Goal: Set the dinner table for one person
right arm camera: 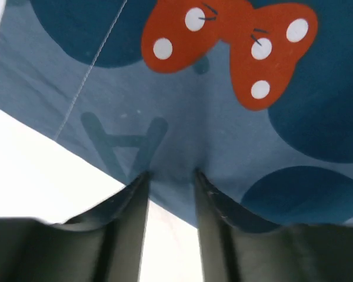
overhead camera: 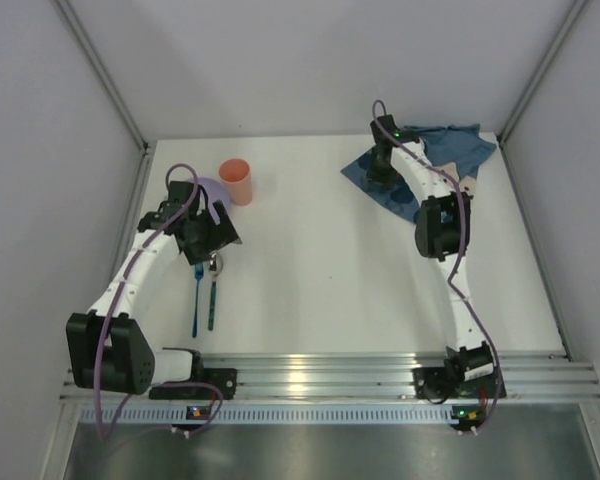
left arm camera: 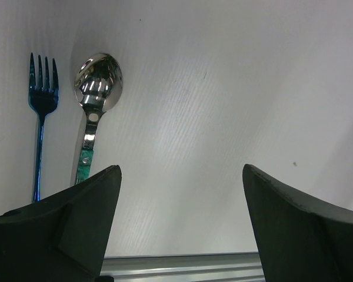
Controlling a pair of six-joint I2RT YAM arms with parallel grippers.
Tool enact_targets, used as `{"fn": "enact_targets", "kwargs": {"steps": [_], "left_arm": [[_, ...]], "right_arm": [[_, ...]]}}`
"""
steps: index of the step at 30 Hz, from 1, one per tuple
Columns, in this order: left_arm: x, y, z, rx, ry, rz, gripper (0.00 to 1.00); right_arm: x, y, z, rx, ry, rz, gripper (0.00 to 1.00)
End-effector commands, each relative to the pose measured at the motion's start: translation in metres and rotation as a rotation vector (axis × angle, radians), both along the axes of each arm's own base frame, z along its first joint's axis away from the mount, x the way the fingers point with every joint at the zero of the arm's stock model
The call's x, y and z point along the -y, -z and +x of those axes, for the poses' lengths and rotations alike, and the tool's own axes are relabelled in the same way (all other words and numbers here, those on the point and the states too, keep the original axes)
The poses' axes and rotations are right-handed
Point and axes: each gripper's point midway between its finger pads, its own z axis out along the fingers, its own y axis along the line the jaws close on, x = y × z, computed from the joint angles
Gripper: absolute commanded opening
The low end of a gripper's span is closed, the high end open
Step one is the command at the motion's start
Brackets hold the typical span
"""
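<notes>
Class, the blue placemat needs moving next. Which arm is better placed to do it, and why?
Right. The right gripper is down at the edge of the placemat, jaws narrow around the cloth. The left gripper hangs open over the fork and spoon, across the dinner table.

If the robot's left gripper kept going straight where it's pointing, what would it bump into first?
Probably the bare white dinner table: the left gripper points down at it, jaws open, nothing between them. The spoon and fork lie off to the side, likely missed, though depth is hard to judge.
</notes>
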Motion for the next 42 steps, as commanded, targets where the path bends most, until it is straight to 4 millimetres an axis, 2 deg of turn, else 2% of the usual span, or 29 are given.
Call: {"fn": "enact_targets", "kwargs": {"steps": [1,2,5,11,12,14,15,16,17,18,19,20,21,22,23,26,27,29,30,31,32,34,35,36,37,38,40,41,42], "left_arm": [[0.005,-0.014,0.019,0.059,0.003,-0.022,0.89],[0.005,-0.013,0.019,0.056,0.003,-0.02,0.89],[0.005,-0.014,0.022,0.069,0.007,-0.016,0.89],[0.008,-0.014,0.021,0.075,0.04,-0.027,0.89],[0.008,-0.014,0.02,0.076,0.043,-0.026,0.89],[0.01,-0.018,0.02,0.093,0.057,-0.029,0.89],[0.01,-0.021,0.02,0.108,0.063,-0.028,0.89],[0.01,-0.024,0.02,0.116,0.067,-0.029,0.89],[0.01,-0.026,0.02,0.125,0.077,-0.027,0.89],[0.011,-0.028,0.02,0.133,0.082,-0.028,0.89],[0.012,-0.03,0.02,0.141,0.089,-0.033,0.89],[0.013,-0.032,0.02,0.149,0.093,-0.036,0.89],[0.014,-0.032,0.019,0.153,0.099,-0.043,0.89],[0.017,-0.034,0.018,0.163,0.109,-0.057,0.89],[0.021,-0.034,0.017,0.168,0.122,-0.066,0.89],[0.034,-0.033,0.014,0.188,0.167,-0.077,0.9],[0.038,-0.032,0.013,0.188,0.18,-0.077,0.9],[0.053,-0.031,0.011,0.193,0.228,-0.077,0.9],[0.057,-0.028,0.01,0.187,0.242,-0.068,0.9],[0.063,-0.026,0.011,0.189,0.258,-0.062,0.9],[0.076,-0.024,0.006,0.185,0.299,-0.06,0.9],[0.089,-0.014,0.006,0.169,0.333,-0.045,0.91],[0.103,-0.009,0.001,0.16,0.376,-0.042,0.91],[0.116,0.002,-0.003,0.13,0.409,-0.033,0.9],[0.116,0.008,0.0,0.115,0.406,-0.024,0.89],[0.127,0.015,-0.005,0.096,0.435,-0.014,0.89],[0.132,0.036,-0.004,0.039,0.435,0.031,0.88],[0.138,0.043,-0.006,0.024,0.443,0.042,0.87],[0.141,0.054,-0.003,-0.004,0.448,0.058,0.86]], "right_arm": [[-0.003,0.056,-0.049,-0.212,-0.092,-0.113,0.33],[-0.004,0.056,-0.051,-0.215,-0.101,-0.124,0.22],[-0.005,0.056,-0.052,-0.219,-0.103,-0.127,0.0],[-0.005,0.055,-0.065,-0.244,-0.132,-0.127,0.0],[-0.008,0.048,-0.065,-0.231,-0.144,-0.12,0.0],[-0.012,0.052,-0.082,-0.269,-0.174,-0.113,0.0],[-0.021,0.037,-0.085,-0.245,-0.197,-0.104,0.0],[-0.023,0.042,-0.102,-0.282,-0.213,-0.107,0.0],[-0.033,0.037,-0.112,-0.281,-0.243,-0.103,0.0],[-0.043,0.013,-0.111,-0.214,-0.259,-0.078,0.0],[-0.046,0.02,-0.134,-0.255,-0.278,-0.07,0.0],[-0.053,0.013,-0.142,-0.244,-0.284,-0.053,0.0],[-0.071,-0.01,-0.151,-0.191,-0.318,-0.022,0.0],[-0.07,-0.005,-0.171,-0.226,-0.327,-0.031,0.0],[-0.088,-0.01,-0.19,-0.236,-0.361,0.001,0.0],[-0.109,-0.022,-0.236,-0.262,-0.427,0.05,0.0],[-0.122,-0.027,-0.262,-0.277,-0.481,0.067,0.0],[-0.141,-0.033,-0.293,-0.297,-0.535,0.104,0.0],[-0.146,-0.042,-0.301,-0.29,-0.549,0.131,0.06],[-0.148,-0.042,-0.307,-0.292,-0.55,0.134,0.24],[-0.15,-0.048,-0.308,-0.28,-0.535,0.143,0.69],[-0.149,-0.073,-0.3,-0.2,-0.521,0.157,0.91],[-0.147,-0.091,-0.293,-0.149,-0.512,0.175,0.98],[-0.142,-0.102,-0.287,-0.116,-0.503,0.176,1.0],[-0.138,-0.111,-0.283,-0.091,-0.491,0.182,1.0],[-0.124,-0.127,-0.277,-0.052,-0.465,0.194,0.99],[-0.101,-0.13,-0.275,-0.042,-0.425,0.187,1.0],[-0.077,-0.142,-0.267,0.002,-0.376,0.193,1.0],[-0.057,-0.128,-0.272,-0.026,-0.341,0.169,1.0]]}}
